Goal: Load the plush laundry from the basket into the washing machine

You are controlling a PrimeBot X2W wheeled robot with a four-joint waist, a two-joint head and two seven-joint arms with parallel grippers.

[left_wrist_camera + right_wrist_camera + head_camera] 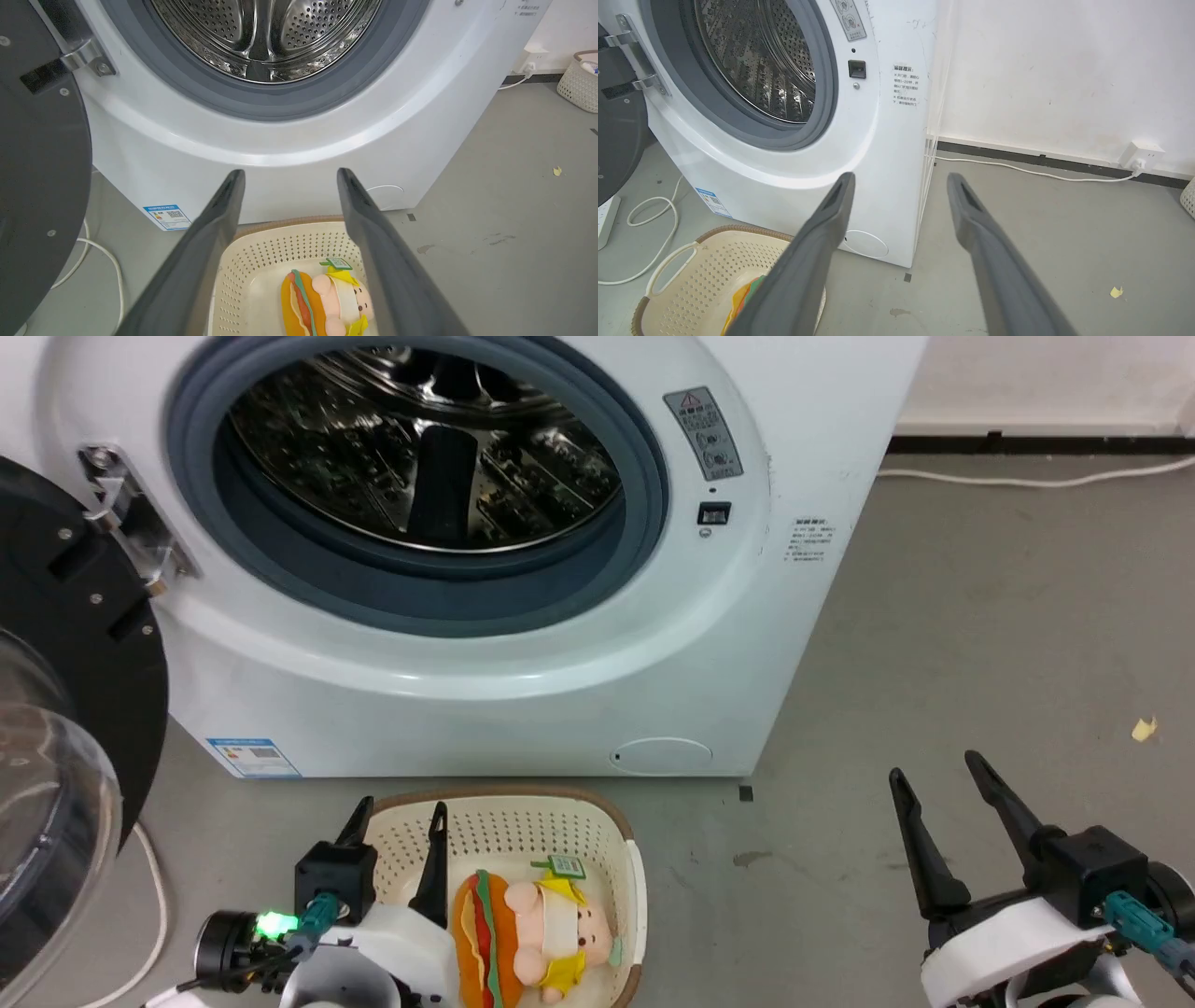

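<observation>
Left gripper: fingers apart, empty, above the left end of the basket. Right gripper: apart too, empty, well right of it. Hot dog toy and doll lay touching inside the basket, just before the washing machine, door open. Warning sticker, blue label, side text, doll's green tag: all too small to read. Basket's near edge was cut off.
</observation>
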